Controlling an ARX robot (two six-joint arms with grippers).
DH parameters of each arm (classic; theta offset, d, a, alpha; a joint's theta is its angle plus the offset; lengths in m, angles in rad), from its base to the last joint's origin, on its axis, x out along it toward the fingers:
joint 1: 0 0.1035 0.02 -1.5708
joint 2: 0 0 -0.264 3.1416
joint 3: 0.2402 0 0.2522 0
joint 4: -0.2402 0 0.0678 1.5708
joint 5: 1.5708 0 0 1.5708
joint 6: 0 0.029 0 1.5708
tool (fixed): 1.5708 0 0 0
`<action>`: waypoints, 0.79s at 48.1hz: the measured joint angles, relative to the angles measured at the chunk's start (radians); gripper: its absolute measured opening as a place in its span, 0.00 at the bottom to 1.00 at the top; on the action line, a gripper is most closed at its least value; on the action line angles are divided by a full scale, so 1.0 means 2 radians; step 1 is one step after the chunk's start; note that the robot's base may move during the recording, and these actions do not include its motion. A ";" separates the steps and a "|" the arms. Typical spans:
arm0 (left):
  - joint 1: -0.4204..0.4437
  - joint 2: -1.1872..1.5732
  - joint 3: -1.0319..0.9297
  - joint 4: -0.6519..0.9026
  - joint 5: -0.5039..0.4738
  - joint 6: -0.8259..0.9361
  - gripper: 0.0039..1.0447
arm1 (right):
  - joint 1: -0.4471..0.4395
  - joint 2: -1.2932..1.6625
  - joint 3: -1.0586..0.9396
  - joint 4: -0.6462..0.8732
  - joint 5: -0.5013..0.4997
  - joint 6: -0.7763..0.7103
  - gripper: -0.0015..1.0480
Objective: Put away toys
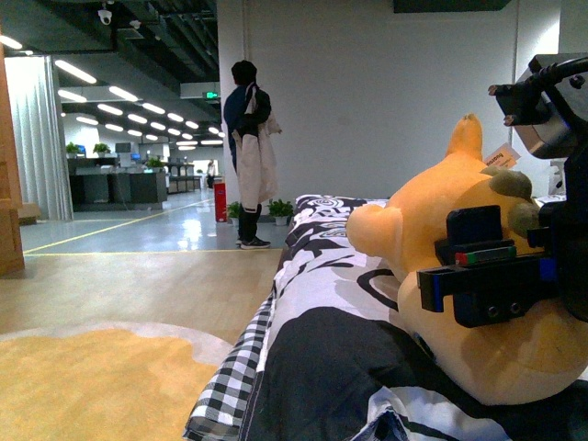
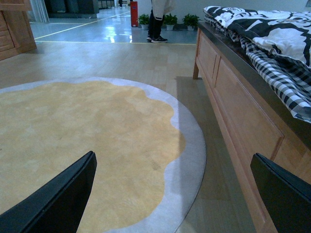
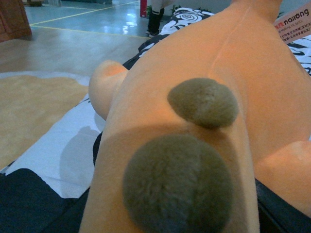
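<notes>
Well, the bed (image 2: 228,111) with its black-and-white quilt (image 1: 312,312) stands beside the yellow rug (image 2: 73,145), over which our left fingers (image 2: 53,199) hang spread wide, empty. On the quilt lies the orange plush (image 1: 441,216), close against our right arm (image 1: 565,257); whether the right fingers are spread we cannot tell. The plush's tag (image 3: 293,22) reads "nailong".

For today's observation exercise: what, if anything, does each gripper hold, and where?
Left gripper: nothing, open above the rug. Right gripper is against the plush toy's body; a hold cannot be told.
</notes>
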 joint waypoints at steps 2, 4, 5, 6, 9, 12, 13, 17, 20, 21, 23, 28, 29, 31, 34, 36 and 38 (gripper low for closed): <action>0.000 0.000 0.000 0.000 0.000 0.000 0.94 | -0.001 -0.007 0.000 -0.005 -0.004 0.006 0.44; 0.000 0.000 0.000 0.000 0.000 0.000 0.94 | -0.002 -0.013 0.000 -0.008 -0.007 0.009 0.39; 0.000 0.000 0.000 0.000 0.000 0.000 0.94 | -0.003 -0.018 0.000 -0.011 -0.010 0.012 0.36; 0.000 0.000 0.000 0.000 0.000 0.000 0.94 | -0.004 -0.023 0.000 -0.013 -0.013 0.014 0.33; 0.000 0.000 0.000 0.000 0.000 0.000 0.94 | -0.008 -0.037 0.000 -0.019 -0.023 0.020 0.26; 0.000 0.000 0.000 0.000 0.000 0.000 0.94 | -0.013 -0.056 0.000 -0.027 -0.036 0.029 0.20; 0.000 0.000 0.000 0.000 0.000 0.000 0.94 | -0.014 -0.060 0.000 -0.028 -0.039 0.030 0.19; 0.000 0.000 0.000 0.000 0.000 0.000 0.94 | -0.026 -0.098 0.000 -0.045 -0.070 0.043 0.11; 0.000 0.000 0.000 0.000 0.000 0.000 0.94 | -0.037 -0.126 0.000 -0.059 -0.093 0.052 0.10; 0.000 0.000 0.000 0.000 0.000 0.000 0.94 | -0.042 -0.138 -0.001 -0.064 -0.102 0.056 0.09; 0.000 0.000 0.000 0.000 0.000 0.000 0.94 | -0.051 -0.157 -0.004 -0.072 -0.113 0.061 0.09; 0.000 0.000 0.000 0.000 0.000 0.000 0.94 | -0.089 -0.217 -0.019 -0.099 -0.163 0.081 0.09; 0.000 0.000 0.000 0.000 0.000 0.000 0.94 | -0.093 -0.224 -0.021 -0.102 -0.168 0.084 0.09; 0.000 0.000 0.000 0.000 0.000 0.000 0.94 | -0.115 -0.249 -0.031 -0.114 -0.192 0.093 0.09; 0.000 0.000 0.000 0.000 0.000 0.000 0.94 | -0.144 -0.280 -0.045 -0.127 -0.224 0.108 0.09; 0.000 0.000 0.000 0.000 0.000 0.000 0.94 | -0.168 -0.302 -0.057 -0.134 -0.252 0.121 0.09; 0.000 0.000 0.000 0.000 0.000 0.000 0.94 | -0.192 -0.324 -0.068 -0.139 -0.279 0.132 0.09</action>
